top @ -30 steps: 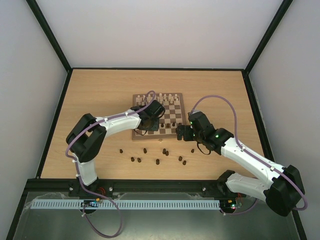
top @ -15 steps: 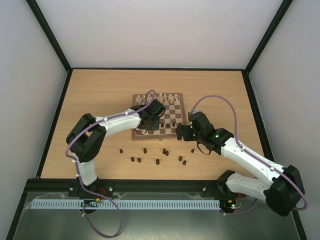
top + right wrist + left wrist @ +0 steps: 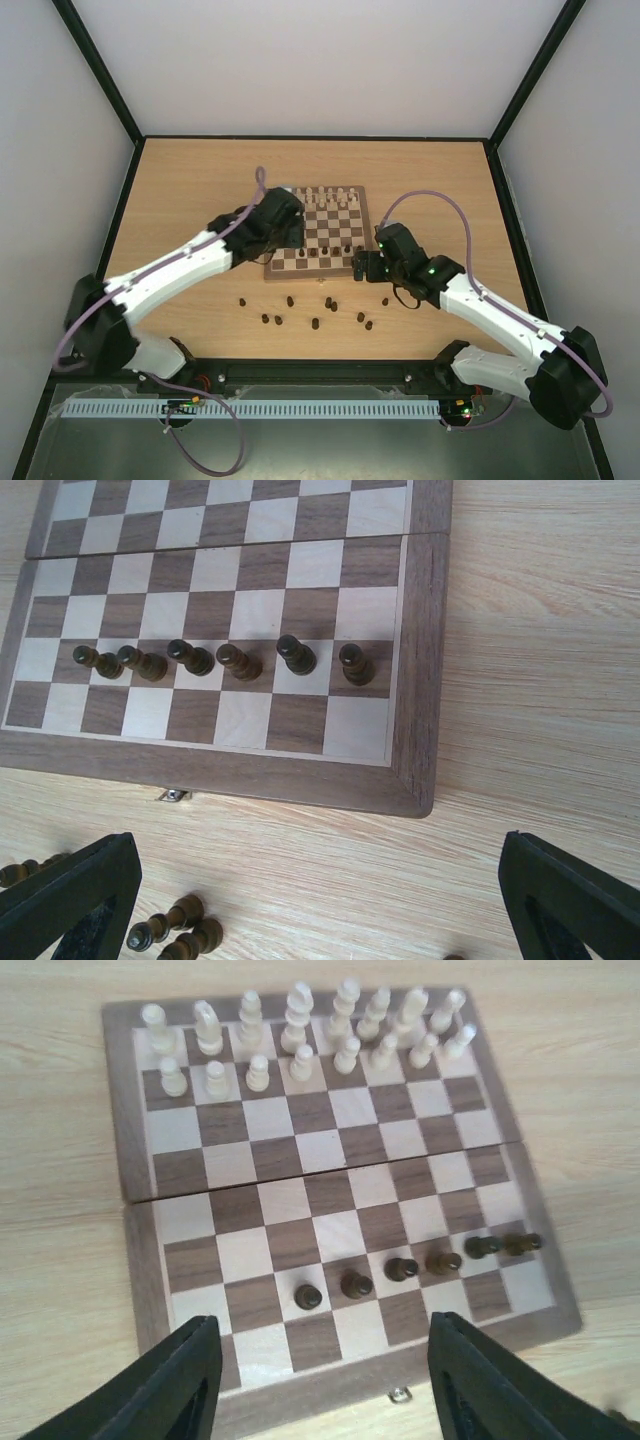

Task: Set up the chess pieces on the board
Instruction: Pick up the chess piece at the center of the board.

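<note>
The board (image 3: 312, 276) lies mid-table. Several dark chess pieces (image 3: 402, 1268) stand in a row on its second near rank, also seen from the right wrist as the dark row (image 3: 295, 653). More dark pieces (image 3: 314, 323) lie scattered on the table in front of the board. My left gripper (image 3: 288, 234) hovers over the board's near left part; in its wrist view the left gripper (image 3: 330, 1390) is open with nothing between the fingers. My right gripper (image 3: 362, 266) hangs open off the board's near right corner; under the right gripper (image 3: 320, 910) is bare table.
Cream-white chessmen (image 3: 300, 1030) fill the board's two far ranks. A small metal clasp (image 3: 173, 795) sits on the board's near border. A few loose dark pieces (image 3: 170, 928) lie just right of the right gripper's left finger in its wrist view. Black frame rails bound the table.
My left gripper has opened and drawn back up and to the left from the board's near rows, the whole left arm swinging leftward. The right arm has stayed put.
</note>
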Motion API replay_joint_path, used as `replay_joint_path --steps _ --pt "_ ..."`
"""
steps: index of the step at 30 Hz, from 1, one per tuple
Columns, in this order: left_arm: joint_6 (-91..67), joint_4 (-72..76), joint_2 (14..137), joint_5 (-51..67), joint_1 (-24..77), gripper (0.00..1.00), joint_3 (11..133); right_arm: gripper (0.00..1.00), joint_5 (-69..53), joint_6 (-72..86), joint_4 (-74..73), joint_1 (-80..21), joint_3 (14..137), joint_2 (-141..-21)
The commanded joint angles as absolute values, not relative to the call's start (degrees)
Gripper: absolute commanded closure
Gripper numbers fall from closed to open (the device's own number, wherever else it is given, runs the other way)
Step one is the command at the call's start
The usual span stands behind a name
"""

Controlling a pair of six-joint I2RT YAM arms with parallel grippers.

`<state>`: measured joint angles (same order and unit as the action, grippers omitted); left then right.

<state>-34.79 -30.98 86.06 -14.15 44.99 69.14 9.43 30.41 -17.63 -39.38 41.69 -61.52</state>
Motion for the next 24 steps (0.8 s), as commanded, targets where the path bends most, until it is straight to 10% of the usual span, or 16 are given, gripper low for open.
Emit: replay_joint_path --steps 1,10,24 --pt "-34.8 -29.6 76.3 -15.2 45.6 0.35 61.5 0.01 9.5 30.0 -18.2 -39.2 42.1 -62.4" --pt "-35.5 -27.4 61.2 -13.4 45.7 0.03 49.9 0.01 4.9 30.7 -19.1 -39.2 43.2 -64.1" --pt "-37.1 -29.3 49.2 -9.7 55.4 0.01 43.2 0.01 -5.7 31.4 -23.7 -39.2 43.5 -62.8"
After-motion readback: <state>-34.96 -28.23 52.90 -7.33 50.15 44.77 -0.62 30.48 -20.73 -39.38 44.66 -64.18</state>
